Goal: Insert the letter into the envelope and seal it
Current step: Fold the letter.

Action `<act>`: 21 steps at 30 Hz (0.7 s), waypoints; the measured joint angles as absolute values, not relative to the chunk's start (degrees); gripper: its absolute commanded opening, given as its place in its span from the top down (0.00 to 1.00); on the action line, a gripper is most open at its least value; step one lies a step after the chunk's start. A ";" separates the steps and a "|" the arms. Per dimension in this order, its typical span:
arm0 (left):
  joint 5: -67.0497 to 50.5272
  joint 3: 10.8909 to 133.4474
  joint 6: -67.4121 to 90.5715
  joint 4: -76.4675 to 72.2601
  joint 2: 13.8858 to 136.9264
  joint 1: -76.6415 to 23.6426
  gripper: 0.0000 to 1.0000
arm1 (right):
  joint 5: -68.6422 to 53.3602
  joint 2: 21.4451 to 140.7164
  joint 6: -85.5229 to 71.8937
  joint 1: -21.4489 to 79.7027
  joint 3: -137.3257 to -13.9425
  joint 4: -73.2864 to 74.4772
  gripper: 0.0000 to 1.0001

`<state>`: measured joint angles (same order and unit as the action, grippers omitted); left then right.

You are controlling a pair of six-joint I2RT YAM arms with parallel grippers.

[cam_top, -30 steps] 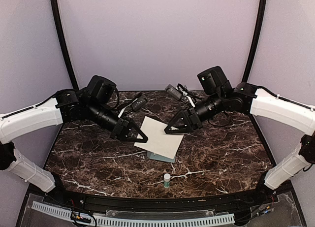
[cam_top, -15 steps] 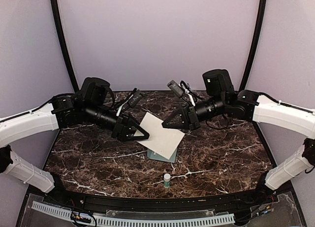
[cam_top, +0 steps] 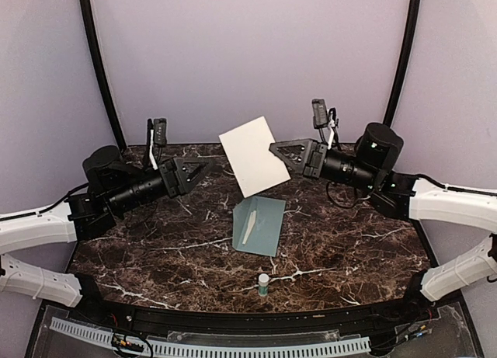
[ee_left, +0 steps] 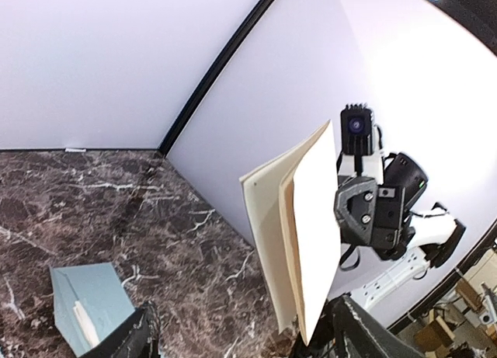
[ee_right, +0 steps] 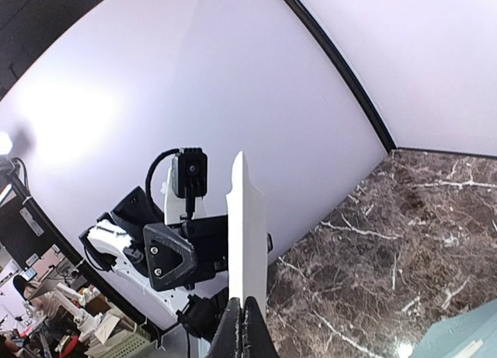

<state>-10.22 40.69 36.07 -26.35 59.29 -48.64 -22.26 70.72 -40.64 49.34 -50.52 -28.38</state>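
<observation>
Folded white paper letter (cam_top: 252, 154) held in air, pinched at one edge by right gripper (cam_top: 275, 147); left gripper (cam_top: 205, 165) spread wide; long pale teal-green paper envelope (cam_top: 260, 226) flat on dark marble table (cam_top: 349, 241); left wrist view alone shows letter's doubled layers.

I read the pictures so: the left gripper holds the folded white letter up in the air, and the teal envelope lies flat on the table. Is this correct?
Not quite. The right gripper, not the left, holds the folded white letter up in the air. The left gripper is open and apart from it, as the top external view shows. The teal envelope does lie flat on the table.
</observation>
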 measured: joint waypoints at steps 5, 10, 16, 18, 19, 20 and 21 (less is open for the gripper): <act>-12.86 39.92 40.51 -36.80 61.30 -48.66 0.24 | -20.56 74.61 -43.92 50.24 -51.22 -37.17 1.00; -16.78 40.14 44.53 -44.51 66.13 -48.66 0.25 | -20.99 79.31 -46.63 51.57 -53.30 -42.63 1.00; -19.92 41.25 46.94 -48.03 70.35 -48.75 0.52 | -22.04 81.97 -48.53 52.18 -54.72 -46.46 1.00; -20.64 41.25 47.46 -48.80 70.54 -48.77 0.61 | -22.04 81.97 -48.73 52.18 -54.72 -47.24 1.00; -20.95 41.28 47.59 -49.30 70.54 -48.77 0.63 | -22.00 81.97 -48.75 52.18 -54.72 -47.53 1.00; -21.12 41.32 47.68 -49.89 70.54 -48.77 0.66 | -21.96 81.95 -48.73 52.18 -54.72 -47.66 1.00; -21.28 41.32 47.99 -50.43 70.52 -48.77 0.68 | -21.87 81.95 -48.73 52.18 -54.72 -47.66 1.00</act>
